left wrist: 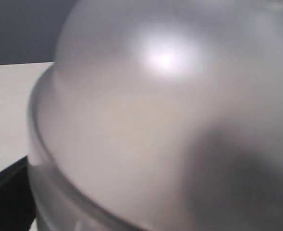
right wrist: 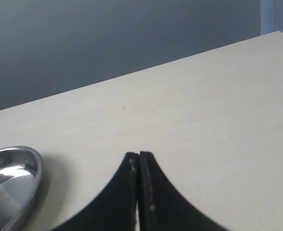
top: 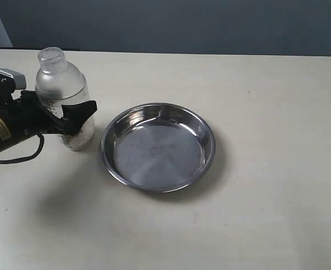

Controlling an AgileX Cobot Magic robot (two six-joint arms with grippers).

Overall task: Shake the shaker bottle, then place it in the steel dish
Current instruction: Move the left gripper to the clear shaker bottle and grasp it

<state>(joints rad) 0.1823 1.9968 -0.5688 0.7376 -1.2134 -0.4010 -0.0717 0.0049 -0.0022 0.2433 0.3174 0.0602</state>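
Exterior view: left end effector (top: 71, 114) is open around the shaker bottle (top: 61, 84).

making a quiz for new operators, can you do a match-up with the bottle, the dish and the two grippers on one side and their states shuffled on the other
Things
1. shaker bottle
2. steel dish
3. left gripper
4. right gripper

States
a. jaws pressed together on nothing
b. open round a clear plastic body
c. upright, left of the dish in the exterior view
d. shiny, round, nothing in it

Pairs: 1-c, 2-d, 3-b, 4-a
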